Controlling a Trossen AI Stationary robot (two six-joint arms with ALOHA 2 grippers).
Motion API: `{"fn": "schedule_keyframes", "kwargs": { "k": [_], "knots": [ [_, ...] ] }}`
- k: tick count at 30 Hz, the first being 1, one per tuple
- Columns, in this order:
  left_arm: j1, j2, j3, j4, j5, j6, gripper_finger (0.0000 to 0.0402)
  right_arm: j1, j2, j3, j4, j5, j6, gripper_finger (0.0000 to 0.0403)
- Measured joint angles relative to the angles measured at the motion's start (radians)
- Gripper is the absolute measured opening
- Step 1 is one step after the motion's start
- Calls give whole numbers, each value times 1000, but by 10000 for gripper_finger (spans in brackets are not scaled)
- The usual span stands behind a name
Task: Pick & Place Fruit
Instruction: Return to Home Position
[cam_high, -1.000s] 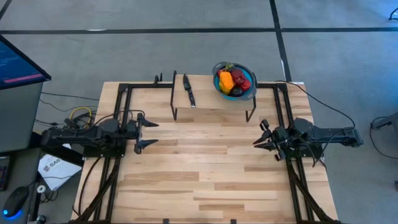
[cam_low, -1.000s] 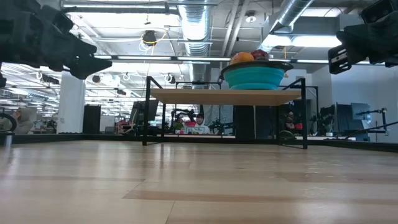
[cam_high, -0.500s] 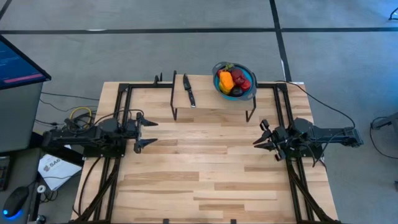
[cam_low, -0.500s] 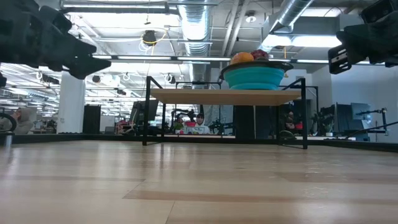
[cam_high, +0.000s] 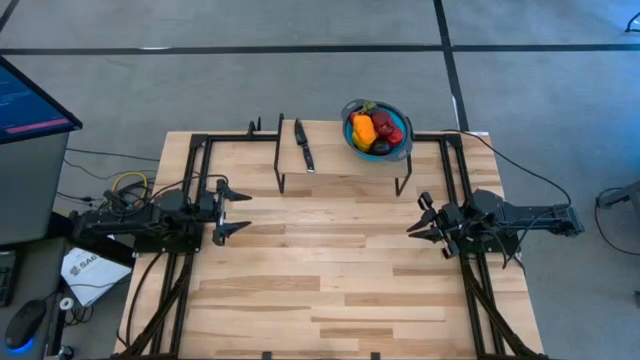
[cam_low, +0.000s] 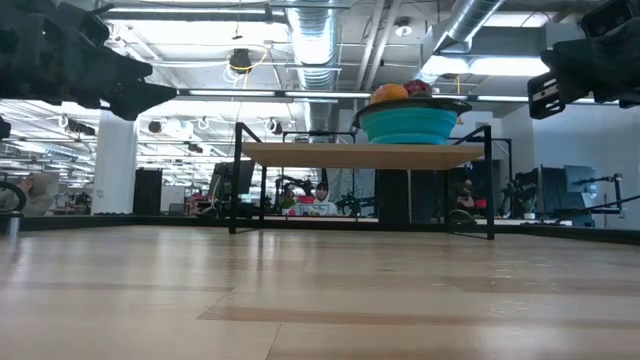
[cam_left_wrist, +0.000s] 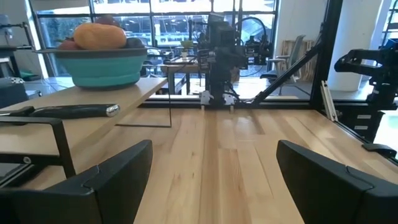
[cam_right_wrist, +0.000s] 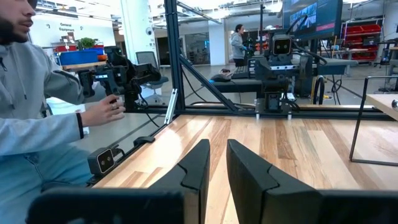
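The fruit (cam_high: 372, 129), yellow, orange, red and dark pieces, lies heaped in a round blue bowl (cam_high: 403, 147). The bowl stands on a raised wooden shelf (cam_high: 340, 160) at the table's far edge. In the low view the fruit (cam_low: 392, 92) peeks over the bowl (cam_low: 413, 122), and it (cam_left_wrist: 99, 36) also shows in the left wrist view. My left gripper (cam_high: 240, 211) hovers open above the table's left side. My right gripper (cam_high: 416, 217) hovers above the right side, its fingers (cam_right_wrist: 196, 168) closed to a narrow slit. Both are far from the bowl.
A black-handled knife (cam_high: 304, 146) lies on the shelf left of the bowl. The shelf stands on thin black legs (cam_low: 237, 178). Black frame rails (cam_high: 196, 170) run along the table's sides. A person (cam_right_wrist: 37, 112) sits by the table's near edge. Bare wood lies between the arms.
My left gripper has risen a little and drawn slightly back toward the table's left edge. The right arm, the bowl and the fruit have kept still.
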Motion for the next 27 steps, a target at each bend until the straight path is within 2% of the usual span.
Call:
{"fn": "schedule_keyframes", "kwargs": {
  "k": [27],
  "knots": [
    [0, 8, -1, 58, 8, -2, 337, 0, 0, 0, 0, 0, 0, 49]
  ]
}}
